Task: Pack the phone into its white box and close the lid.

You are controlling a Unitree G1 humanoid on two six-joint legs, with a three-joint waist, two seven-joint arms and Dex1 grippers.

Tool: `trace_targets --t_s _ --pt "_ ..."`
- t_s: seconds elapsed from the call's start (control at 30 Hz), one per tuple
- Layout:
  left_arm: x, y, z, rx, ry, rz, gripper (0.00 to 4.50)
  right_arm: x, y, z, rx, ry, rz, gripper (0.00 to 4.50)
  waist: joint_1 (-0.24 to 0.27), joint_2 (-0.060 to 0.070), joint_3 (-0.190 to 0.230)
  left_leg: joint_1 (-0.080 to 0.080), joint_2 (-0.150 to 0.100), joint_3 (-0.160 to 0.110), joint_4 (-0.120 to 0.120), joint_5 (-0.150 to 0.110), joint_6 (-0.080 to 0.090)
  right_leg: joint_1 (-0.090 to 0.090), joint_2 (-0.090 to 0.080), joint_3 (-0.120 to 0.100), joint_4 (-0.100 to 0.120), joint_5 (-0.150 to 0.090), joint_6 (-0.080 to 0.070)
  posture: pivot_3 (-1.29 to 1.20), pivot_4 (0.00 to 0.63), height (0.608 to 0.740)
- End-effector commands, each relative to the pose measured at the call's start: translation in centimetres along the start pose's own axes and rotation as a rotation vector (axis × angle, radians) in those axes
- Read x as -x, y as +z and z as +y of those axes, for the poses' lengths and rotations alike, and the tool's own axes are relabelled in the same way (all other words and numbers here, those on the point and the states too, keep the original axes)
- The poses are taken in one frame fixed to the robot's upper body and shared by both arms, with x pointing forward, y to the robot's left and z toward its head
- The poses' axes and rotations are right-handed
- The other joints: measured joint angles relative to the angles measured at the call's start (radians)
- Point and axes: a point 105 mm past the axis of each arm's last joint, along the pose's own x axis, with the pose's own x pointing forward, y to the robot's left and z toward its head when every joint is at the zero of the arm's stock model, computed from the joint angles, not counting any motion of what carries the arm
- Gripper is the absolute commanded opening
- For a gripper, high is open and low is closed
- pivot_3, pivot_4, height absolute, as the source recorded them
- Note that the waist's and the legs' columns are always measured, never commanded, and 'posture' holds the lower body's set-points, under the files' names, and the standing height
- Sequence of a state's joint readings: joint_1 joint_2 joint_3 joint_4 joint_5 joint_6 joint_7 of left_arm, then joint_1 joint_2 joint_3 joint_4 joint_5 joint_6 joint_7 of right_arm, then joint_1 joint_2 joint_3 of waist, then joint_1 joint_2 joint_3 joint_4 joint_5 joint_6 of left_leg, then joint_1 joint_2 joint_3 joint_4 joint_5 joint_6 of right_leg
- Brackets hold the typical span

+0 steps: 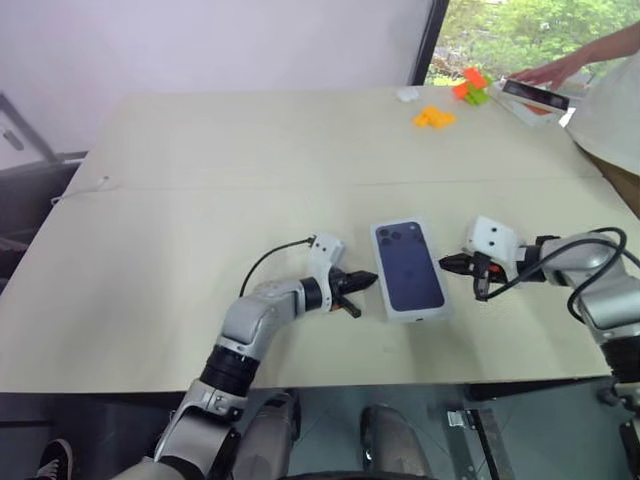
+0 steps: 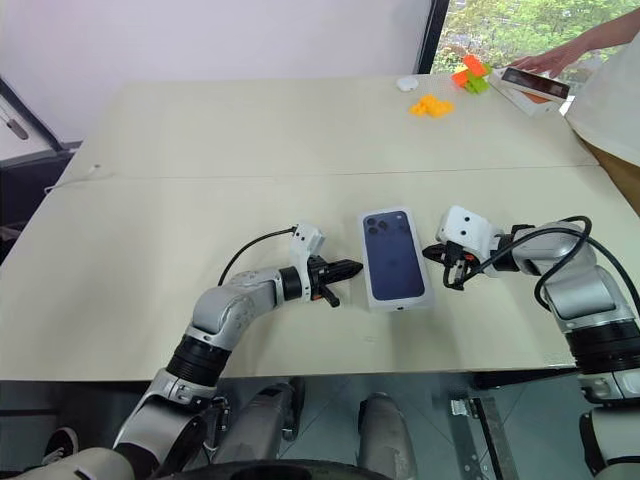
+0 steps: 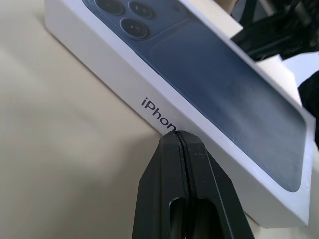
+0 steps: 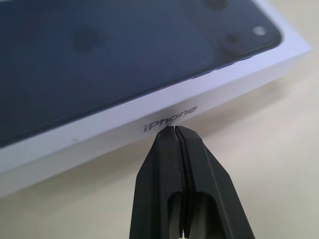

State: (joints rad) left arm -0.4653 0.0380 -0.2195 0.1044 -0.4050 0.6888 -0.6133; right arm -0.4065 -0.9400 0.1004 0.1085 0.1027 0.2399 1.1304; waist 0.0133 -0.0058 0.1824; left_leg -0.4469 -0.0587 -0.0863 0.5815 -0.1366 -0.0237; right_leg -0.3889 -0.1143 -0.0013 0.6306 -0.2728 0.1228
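Observation:
The lid (image 1: 408, 268), a white shell printed with a dark blue phone picture, lies flat on the beige table (image 1: 200, 200), near the front edge. The phone and the white box are hidden; I cannot tell whether they are under the lid. My left gripper (image 1: 372, 281) is shut and points at the lid's left long side. In the left wrist view its tips (image 3: 180, 137) meet the side wall just below the lettering. My right gripper (image 1: 444, 263) is shut too, and its tips (image 4: 172, 130) sit against the lettering on the lid's (image 4: 149, 64) right side wall.
At the far right a person's hand (image 1: 545, 72) rests on a dark flat device (image 1: 535, 95). Orange blocks (image 1: 435, 117), orange and green pieces (image 1: 470, 88) and a small white object (image 1: 406, 95) lie at the table's back. The front edge runs just below the lid.

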Motion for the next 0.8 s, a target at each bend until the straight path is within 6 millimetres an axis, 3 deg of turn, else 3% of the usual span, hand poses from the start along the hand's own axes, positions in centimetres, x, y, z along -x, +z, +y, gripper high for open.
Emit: trace_targets --t_s 0.03,0.53,0.63,0.8 --pt "-0.3 2.6 -1.4 -0.045 -0.057 -0.07 0.0 0.4 1.0 -0.5 0.039 -0.025 -0.029 0.03 -0.001 0.0 0.0 0.0 0.0 0.0 0.0 0.0 0.0 0.0 0.0 0.0 0.0 0.0 0.0 0.0 0.15 0.74" --pt "-0.2 0.9 -0.8 -0.039 -0.031 -0.017 0.0 -0.3 0.3 1.1 0.069 0.036 -0.008 0.03 -0.001 0.0 0.0 0.001 0.0 0.0 0.0 0.0 0.0 0.0 0.0 0.0 0.0 0.0 0.001 0.0 0.15 0.74" --pt "0.0 1.0 -0.4 -0.04 -0.021 -0.021 0.0 -0.4 0.0 0.1 0.094 -0.021 0.011 0.03 -0.002 0.0 0.0 0.001 0.0 0.0 0.0 0.0 0.0 0.0 0.0 0.0 0.0 0.0 0.001 0.0 0.15 0.74" --pt "0.7 2.3 -0.2 -0.054 -0.006 -0.057 0.0 1.3 0.6 -2.0 0.101 -0.069 0.002 0.03 -0.003 0.0 0.0 0.002 0.0 0.001 0.0 0.0 0.0 0.001 0.0 0.0 0.001 0.0 0.0 0.0 0.15 0.74"
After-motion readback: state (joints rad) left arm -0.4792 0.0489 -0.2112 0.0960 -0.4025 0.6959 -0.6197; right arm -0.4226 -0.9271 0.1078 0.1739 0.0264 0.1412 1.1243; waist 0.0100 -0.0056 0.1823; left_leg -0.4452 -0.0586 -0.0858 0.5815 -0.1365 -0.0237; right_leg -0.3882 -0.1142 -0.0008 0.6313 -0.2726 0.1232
